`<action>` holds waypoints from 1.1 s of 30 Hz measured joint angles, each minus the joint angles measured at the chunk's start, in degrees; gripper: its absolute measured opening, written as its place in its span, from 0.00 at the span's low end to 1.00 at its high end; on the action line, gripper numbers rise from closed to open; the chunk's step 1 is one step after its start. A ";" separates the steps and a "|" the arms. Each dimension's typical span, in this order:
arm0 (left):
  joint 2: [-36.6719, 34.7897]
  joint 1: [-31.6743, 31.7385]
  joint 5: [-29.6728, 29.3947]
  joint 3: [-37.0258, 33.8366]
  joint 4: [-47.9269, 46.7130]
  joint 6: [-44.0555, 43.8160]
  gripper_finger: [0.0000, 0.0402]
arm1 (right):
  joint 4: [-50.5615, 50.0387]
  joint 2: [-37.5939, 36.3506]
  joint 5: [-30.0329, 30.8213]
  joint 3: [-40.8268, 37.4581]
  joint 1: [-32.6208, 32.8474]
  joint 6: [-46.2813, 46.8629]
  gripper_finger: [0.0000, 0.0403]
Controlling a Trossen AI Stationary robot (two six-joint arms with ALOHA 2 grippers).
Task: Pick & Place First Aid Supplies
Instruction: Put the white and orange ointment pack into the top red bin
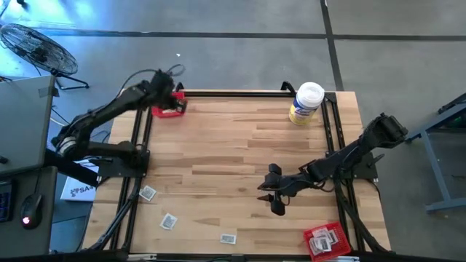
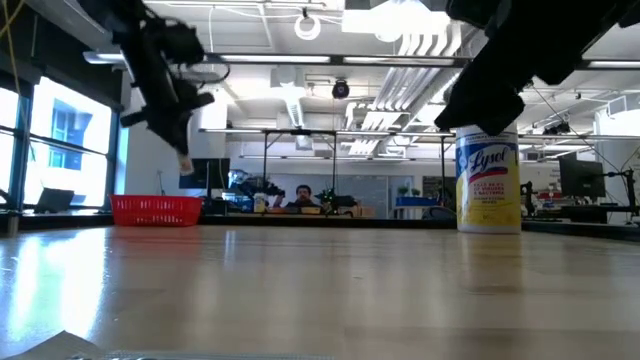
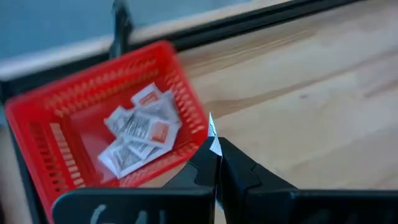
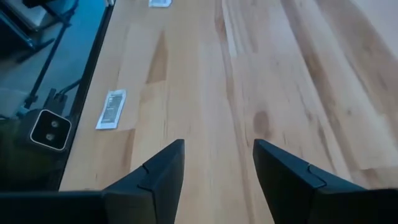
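Note:
My left gripper (image 1: 173, 100) (image 3: 216, 149) is at the table's far left, just above and beside a red tray (image 3: 37, 143) that holds several white-and-grey packets (image 3: 140, 134). It is shut on one packet. My right gripper (image 1: 271, 196) (image 4: 219, 152) hovers open over bare wood near the table's middle, touching nothing. Three loose packets lie flat near the table's near left edge: (image 1: 148, 193), (image 1: 169, 220), (image 1: 228, 238). A second red tray (image 1: 325, 241) with packets sits at the near right corner. My left gripper pinches one packet between its two fingers; only the packet's thin white edge (image 3: 212, 129) shows, sticking out past the fingertips. The fingers slant downward toward the tray. The packet is lifted clear of the table, next to the tray's near rim (image 3: 186, 155).
A white-lidded, yellow-labelled tub (image 1: 306, 102) (image 2: 488, 180) stands upright at the far right of the table. A black frame rail (image 1: 233, 92) runs around the tabletop. Open wood lies between the two arms. A person sits far behind the table (image 2: 303, 195).

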 joint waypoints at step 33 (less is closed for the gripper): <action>19.70 15.24 2.43 13.41 -9.20 5.28 0.41 | 2.24 2.95 -2.97 0.72 -0.24 5.67 0.46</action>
